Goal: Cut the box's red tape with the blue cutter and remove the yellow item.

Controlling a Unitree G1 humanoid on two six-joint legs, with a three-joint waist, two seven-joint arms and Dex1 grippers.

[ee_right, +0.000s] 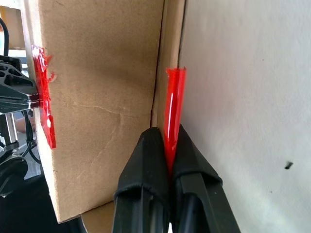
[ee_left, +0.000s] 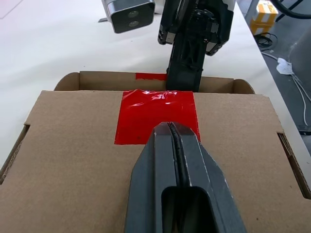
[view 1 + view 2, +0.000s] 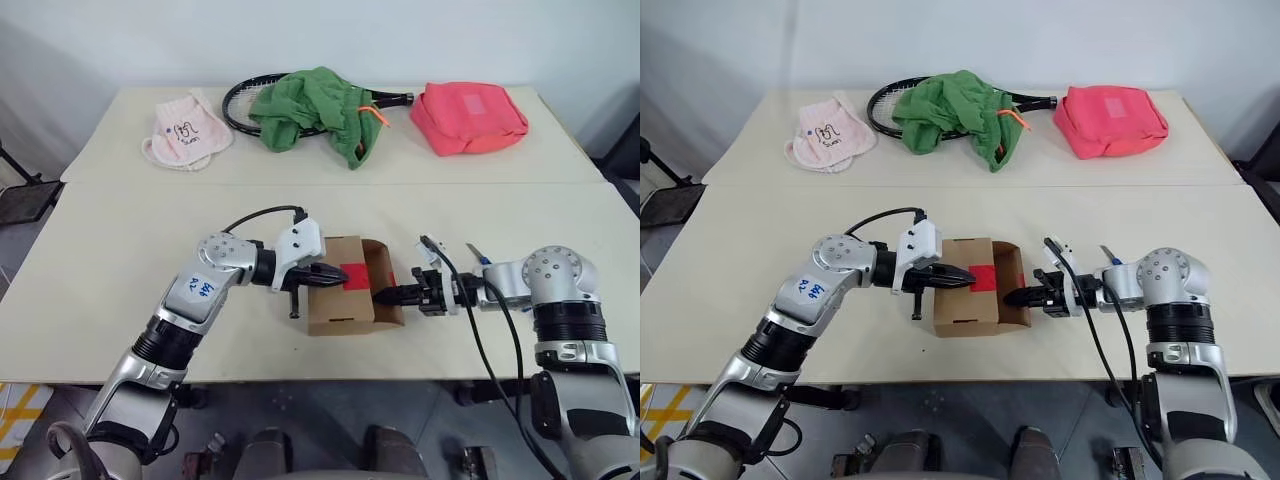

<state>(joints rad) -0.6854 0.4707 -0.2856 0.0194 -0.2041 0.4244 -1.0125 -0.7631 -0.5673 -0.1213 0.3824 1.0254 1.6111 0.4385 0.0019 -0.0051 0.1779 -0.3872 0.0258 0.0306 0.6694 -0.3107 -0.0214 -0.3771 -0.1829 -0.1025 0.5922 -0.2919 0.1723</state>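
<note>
The brown box (image 3: 330,308) lies in the middle of the near table. Its end flap (image 3: 386,268) stands open toward my right arm. The red tape (image 2: 155,114) crosses the top panel, and a cut strip of it (image 1: 173,104) clings to the flap's edge. My left gripper (image 3: 340,277) is shut, its tips resting on the box top at the tape. My right gripper (image 1: 165,133) is shut on the flap's edge, right over that strip. A slim blue sliver, apparently the blue cutter (image 3: 476,253), lies behind my right wrist. The yellow item is on the floor at the left.
On the far table lie a pink cloth (image 3: 185,132), a black racket (image 3: 236,105) under a green garment (image 3: 318,112), and a pink-red fabric bag (image 3: 467,117). A seam (image 3: 330,183) joins the two tables. The near table's front edge (image 3: 330,378) runs close below the box.
</note>
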